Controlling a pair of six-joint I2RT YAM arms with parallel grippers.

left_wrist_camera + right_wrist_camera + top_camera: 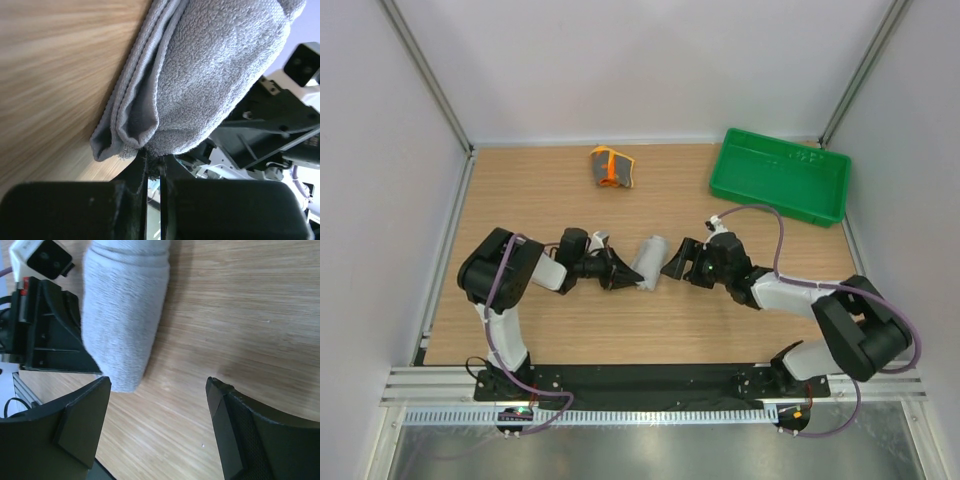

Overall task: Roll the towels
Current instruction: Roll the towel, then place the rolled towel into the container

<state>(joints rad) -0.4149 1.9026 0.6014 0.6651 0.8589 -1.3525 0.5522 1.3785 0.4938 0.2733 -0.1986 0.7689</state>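
The light grey towel (648, 262) lies rolled up at the middle of the table. My left gripper (620, 272) is shut on its near-left end; in the left wrist view the jaws (152, 162) pinch a fold of the grey towel (210, 75) at their tips. My right gripper (675, 262) is open and empty just right of the roll; in the right wrist view its fingers (157, 390) stand wide apart with the grey towel (125, 315) ahead on the left. The grey towel with orange and yellow trim (611, 167) lies folded or rolled at the back, away from both grippers.
A green plastic tray (780, 178) stands at the back right. White walls with metal posts enclose the table on three sides. My left gripper's black body (45, 330) shows right behind the roll in the right wrist view.
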